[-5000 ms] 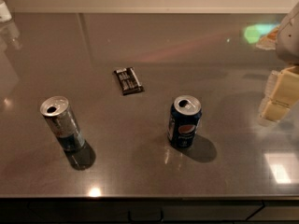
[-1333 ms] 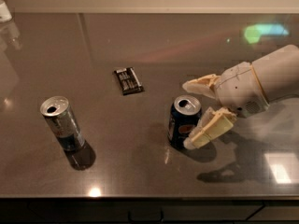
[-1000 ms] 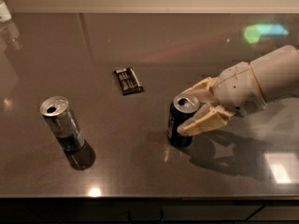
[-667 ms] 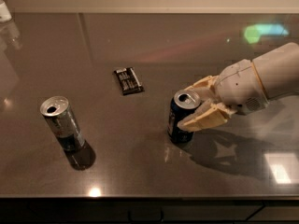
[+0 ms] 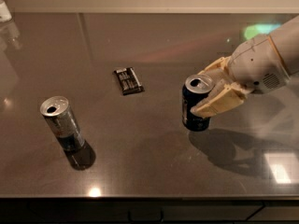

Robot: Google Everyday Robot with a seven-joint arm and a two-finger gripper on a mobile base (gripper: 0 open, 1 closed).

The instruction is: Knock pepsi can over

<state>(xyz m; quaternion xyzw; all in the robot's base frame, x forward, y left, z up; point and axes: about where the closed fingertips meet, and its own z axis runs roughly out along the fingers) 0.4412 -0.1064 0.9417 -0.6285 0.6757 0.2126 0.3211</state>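
The pepsi can (image 5: 190,107), short and dark blue with a silver top, stands near upright at the right middle of the dark table (image 5: 149,167). It appears raised slightly off the surface, with its shadow set apart below it. My gripper (image 5: 199,94) comes in from the right and is shut on the can. One cream finger (image 5: 218,105) lies across the can's front right side. The other finger sits behind the can's top.
A taller silver can with a blue base (image 5: 63,125) stands at the front left. A small dark flat packet (image 5: 127,80) lies at the centre back. A white object (image 5: 3,10) sits at the far left corner. The table's front edge runs along the bottom.
My gripper came in from the right and closed its fingers around the pepsi can. The can has since shifted up and to the right with the gripper. The silver can and packet have not moved.
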